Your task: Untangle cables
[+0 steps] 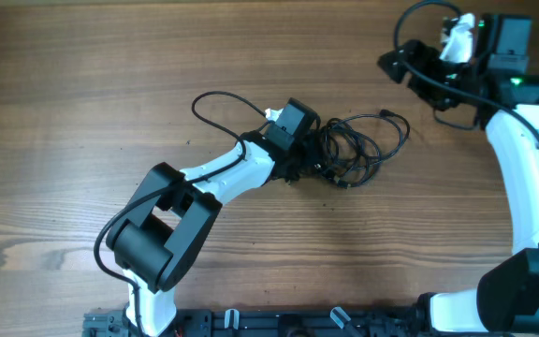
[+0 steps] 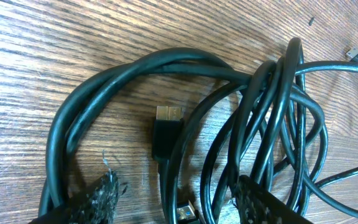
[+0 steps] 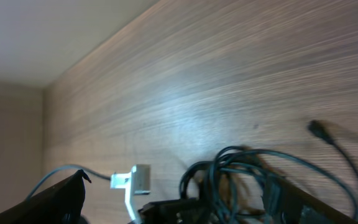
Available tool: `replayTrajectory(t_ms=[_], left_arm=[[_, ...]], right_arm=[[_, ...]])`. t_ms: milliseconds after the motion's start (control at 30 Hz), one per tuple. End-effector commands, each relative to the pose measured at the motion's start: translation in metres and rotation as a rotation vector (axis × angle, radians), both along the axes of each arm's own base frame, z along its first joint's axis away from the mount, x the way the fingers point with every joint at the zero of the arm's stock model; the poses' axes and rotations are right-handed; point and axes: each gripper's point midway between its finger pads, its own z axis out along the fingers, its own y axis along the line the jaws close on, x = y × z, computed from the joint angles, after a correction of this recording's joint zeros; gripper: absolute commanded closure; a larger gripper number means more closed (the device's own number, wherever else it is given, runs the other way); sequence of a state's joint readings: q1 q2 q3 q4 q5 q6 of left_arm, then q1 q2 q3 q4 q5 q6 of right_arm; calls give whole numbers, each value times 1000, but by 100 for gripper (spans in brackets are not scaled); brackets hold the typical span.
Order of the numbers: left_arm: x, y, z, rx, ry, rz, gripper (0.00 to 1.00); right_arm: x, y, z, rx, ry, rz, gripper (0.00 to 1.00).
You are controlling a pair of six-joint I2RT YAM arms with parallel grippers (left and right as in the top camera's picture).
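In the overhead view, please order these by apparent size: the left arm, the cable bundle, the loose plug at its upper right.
1. left arm
2. cable bundle
3. loose plug
The arm is nearer the camera, yet the order is clear.

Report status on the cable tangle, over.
Left gripper open, astride the cables. Right gripper open, empty, well clear. Cables one tangled bundle. No obstruction seen.

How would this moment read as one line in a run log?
task: untangle cables | left gripper: open, down over them | right gripper: open, empty, off to the side | cables: tangled on table
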State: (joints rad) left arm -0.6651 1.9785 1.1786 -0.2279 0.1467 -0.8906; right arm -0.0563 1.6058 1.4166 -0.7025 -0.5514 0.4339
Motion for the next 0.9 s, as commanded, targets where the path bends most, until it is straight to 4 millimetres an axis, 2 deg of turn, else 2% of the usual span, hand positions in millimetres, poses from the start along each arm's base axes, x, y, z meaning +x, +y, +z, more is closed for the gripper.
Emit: replayTrajectory(t_ms=[0, 200, 867], left_arm=[[-9, 7, -14, 36, 42, 12, 37], [-10, 6, -14, 36, 42, 8, 37], [-10, 5, -14, 34, 43, 7, 37]], right_arm=[[0, 16, 14, -19, -42, 20, 7], [0, 29, 16, -23, -60, 50, 6], [2, 30, 12, -23, -52, 52, 7]])
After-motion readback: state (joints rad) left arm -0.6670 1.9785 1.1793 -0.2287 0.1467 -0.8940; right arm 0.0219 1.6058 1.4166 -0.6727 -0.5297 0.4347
